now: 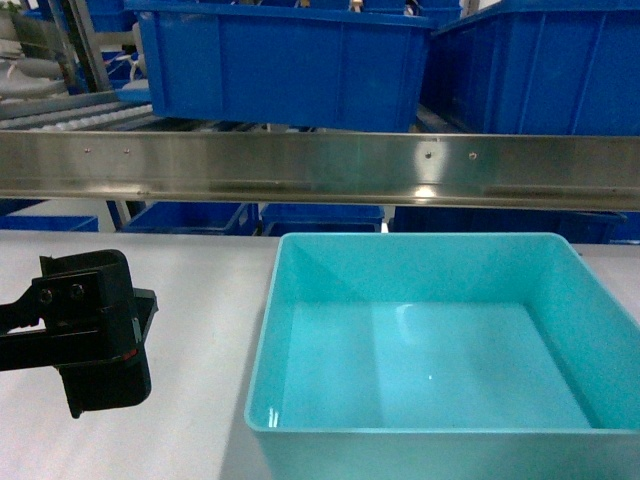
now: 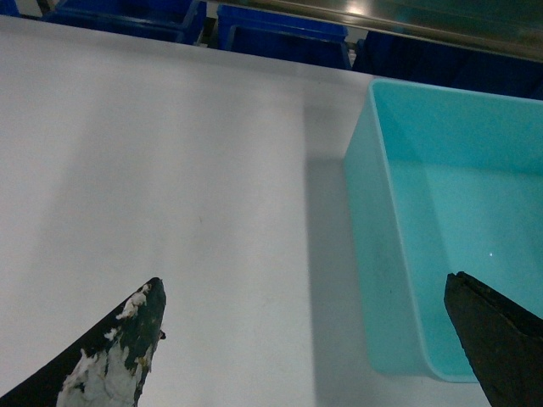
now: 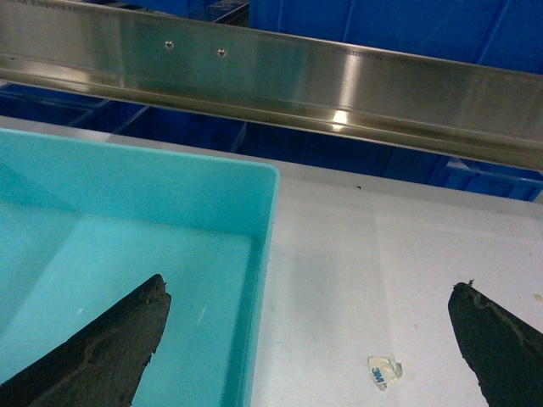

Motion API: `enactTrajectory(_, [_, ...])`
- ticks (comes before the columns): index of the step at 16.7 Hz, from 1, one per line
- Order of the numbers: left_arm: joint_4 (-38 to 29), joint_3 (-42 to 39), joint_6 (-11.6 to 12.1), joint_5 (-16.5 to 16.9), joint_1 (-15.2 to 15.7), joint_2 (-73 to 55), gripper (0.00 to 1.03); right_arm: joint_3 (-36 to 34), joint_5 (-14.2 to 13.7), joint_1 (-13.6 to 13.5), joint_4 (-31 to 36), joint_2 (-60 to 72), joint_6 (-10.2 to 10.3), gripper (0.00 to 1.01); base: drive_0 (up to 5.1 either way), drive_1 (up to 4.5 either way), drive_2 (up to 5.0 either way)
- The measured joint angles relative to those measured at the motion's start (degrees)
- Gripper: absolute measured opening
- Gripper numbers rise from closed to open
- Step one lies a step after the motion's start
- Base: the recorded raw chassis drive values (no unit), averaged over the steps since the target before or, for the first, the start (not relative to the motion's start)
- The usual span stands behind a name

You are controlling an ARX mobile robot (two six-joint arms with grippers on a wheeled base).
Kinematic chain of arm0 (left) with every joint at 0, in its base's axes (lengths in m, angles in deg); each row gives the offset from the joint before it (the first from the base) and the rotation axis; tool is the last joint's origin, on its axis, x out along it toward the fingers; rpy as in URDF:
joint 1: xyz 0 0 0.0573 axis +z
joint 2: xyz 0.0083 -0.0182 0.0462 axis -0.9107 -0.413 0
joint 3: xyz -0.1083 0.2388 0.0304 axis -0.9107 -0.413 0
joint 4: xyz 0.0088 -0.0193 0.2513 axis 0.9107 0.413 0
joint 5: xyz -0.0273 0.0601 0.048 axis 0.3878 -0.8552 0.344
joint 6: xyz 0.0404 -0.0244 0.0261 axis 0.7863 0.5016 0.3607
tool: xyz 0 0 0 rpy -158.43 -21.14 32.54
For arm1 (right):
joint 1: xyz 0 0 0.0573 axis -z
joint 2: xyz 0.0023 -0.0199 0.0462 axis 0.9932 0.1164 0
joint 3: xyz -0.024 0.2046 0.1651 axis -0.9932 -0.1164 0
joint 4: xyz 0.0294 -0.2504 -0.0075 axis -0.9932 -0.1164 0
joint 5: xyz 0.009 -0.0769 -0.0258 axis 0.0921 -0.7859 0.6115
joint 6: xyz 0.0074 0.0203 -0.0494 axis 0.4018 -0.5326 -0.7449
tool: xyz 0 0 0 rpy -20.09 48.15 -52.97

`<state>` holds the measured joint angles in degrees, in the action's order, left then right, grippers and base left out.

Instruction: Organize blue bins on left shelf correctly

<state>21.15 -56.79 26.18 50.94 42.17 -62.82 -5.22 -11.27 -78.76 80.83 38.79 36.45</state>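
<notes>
The turquoise bin [image 1: 440,340] sits empty on the table [image 1: 190,300], not yet lifted; left gripper [image 2: 305,339] at 9 o'clock and right gripper [image 3: 310,339] both spread wide, holding nothing. The shelving is all along the back.

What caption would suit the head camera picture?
Empty turquoise bin on a white table, left tool beside it, dark blue crates above a steel rail.

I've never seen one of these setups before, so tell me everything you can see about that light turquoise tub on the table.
The turquoise tub is a shallow rectangular bin of smooth, glossy plastic, with tapered walls and a thin rim. It is empty and sits upright and flat on the white table, just in front of a steel rail. Each wrist view shows open jaws straddling one side wall, one tip over the inside, not clearly touching.
</notes>
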Motion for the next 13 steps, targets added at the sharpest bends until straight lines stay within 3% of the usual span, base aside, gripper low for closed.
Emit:
enactTrajectory(2, [-1.8,0.5,0.0,0.0,-0.6,-1.9,0.98,0.6,-0.1,0.4,2.0,2.3,0.2,0.98,0.0,0.00,0.0])
enactTrajectory(3, [-1.9,3.0,-0.9,1.6,-0.8,-6.3,0.98,2.4,-0.2,0.3,-0.1,5.2,0.9,0.98,0.0,0.00,0.0])
enactTrajectory(4, [-1.2,8.9,-2.0,4.1,-2.4,-14.1,0.98,7.3,0.4,-1.1,-6.2,10.9,2.6,0.98,0.0,0.00,0.0])
enactTrajectory(5, [0.2,15.7,-4.5,6.8,-4.3,-21.9,0.98,12.3,0.1,-3.1,-7.9,16.2,-1.3,0.98,0.0,0.00,0.0])
enactTrajectory(6, [1.6,16.7,-6.9,6.9,-5.3,-26.3,0.98,13.3,-1.9,-3.5,-8.3,21.3,-3.3,0.98,0.0,0.00,0.0])
enactTrajectory(9, [1.2,18.3,-8.0,7.1,-6.0,-29.1,0.98,14.1,-3.0,-3.8,-7.1,24.6,-4.0,0.98,0.0,0.00,0.0])
enactTrajectory(13, [1.1,20.4,-9.2,7.7,-6.5,-30.9,0.98,14.8,-2.4,-3.8,-8.3,26.3,-3.9,0.98,0.0,0.00,0.0])
